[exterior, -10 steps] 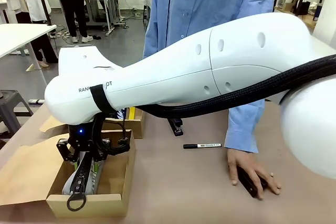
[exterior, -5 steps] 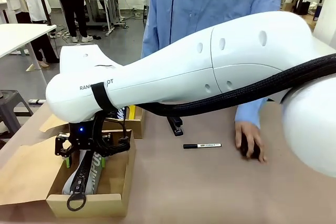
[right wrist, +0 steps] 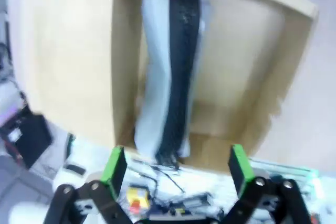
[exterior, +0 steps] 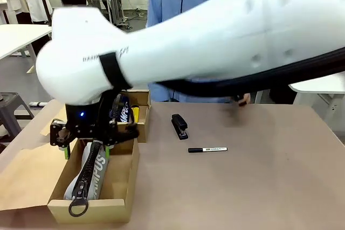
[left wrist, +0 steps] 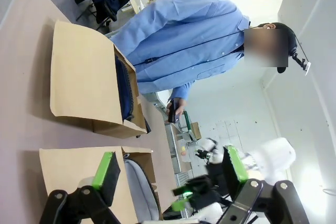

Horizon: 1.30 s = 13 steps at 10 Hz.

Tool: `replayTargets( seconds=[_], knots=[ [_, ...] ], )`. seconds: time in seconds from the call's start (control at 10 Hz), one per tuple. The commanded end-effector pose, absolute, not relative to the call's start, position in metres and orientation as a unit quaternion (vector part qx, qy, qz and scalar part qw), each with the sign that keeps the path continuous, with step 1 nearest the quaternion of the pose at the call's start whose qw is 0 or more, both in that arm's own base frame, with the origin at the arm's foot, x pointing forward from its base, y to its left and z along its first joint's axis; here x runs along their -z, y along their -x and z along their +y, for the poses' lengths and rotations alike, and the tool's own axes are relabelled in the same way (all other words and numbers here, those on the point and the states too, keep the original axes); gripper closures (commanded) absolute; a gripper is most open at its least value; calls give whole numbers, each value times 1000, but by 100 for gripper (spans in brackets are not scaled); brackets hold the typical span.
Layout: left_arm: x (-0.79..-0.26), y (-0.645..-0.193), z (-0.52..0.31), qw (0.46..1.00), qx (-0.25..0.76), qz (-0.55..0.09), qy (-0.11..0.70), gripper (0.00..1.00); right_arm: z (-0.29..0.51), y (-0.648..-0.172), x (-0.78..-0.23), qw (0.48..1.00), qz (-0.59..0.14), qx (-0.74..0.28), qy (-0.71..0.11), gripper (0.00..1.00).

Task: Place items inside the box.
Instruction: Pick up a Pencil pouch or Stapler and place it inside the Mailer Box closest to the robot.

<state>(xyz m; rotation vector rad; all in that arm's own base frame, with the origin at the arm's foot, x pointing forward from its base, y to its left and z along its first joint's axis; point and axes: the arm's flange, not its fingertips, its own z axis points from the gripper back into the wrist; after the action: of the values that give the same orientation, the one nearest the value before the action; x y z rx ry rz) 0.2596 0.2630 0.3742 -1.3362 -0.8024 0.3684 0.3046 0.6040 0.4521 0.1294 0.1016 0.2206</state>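
The grey pencil pouch [exterior: 89,173] with its black zip and ring pull lies lengthwise in the open cardboard box [exterior: 91,208] at the front left. My right gripper [exterior: 86,151] hangs open just above it, holding nothing; in the right wrist view the pouch [right wrist: 168,72] lies in the box [right wrist: 79,51] beyond the open gripper [right wrist: 176,166]. A black stapler [exterior: 179,125] and a black marker pen [exterior: 207,149] lie on the table. The person holds another black stapler [left wrist: 172,111] in a raised hand. My left gripper [left wrist: 170,169] is open and empty.
A second small cardboard box [exterior: 141,127] with blue and yellow things stands behind the first. The first box's open lid lies to its left. The person in a blue shirt [exterior: 183,4] stands at the far side. My right arm [exterior: 215,41] spans the table.
My right gripper has opened and risen off the pouch, and the arm has lifted. The person's hand picked up a stapler from the table's right side and pulled back.
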Motion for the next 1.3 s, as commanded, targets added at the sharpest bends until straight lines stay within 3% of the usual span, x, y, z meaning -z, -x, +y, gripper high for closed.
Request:
replayTargets(
  seconds=[0.0, 0.2, 0.3, 0.6, 0.9, 1.2],
  knots=[
    [-375, -261, 261, 690, -158, -372, 600, 0, 513, -270, -484, 988, 45, -140, -50, 0],
    [-375, -261, 261, 690, -158, -372, 600, 0, 485, -254, -481, 995, 40, -72, -62, 0],
    [-375, -261, 261, 690, -158, -372, 600, 0, 537, -274, -497, 990, 38, -130, -47, 0],
    [-375, -261, 261, 690, -158, -372, 600, 0, 500, -269, -499, 987, 63, -141, -33, 0],
    [-375, -261, 261, 690, -158, -372, 600, 0, 345, -293, -540, 979, 59, -54, -185, 0],
    [-375, -261, 261, 690, -158, -372, 600, 0, 188, -292, -528, 912, 52, -13, -408, 0]
  ],
)
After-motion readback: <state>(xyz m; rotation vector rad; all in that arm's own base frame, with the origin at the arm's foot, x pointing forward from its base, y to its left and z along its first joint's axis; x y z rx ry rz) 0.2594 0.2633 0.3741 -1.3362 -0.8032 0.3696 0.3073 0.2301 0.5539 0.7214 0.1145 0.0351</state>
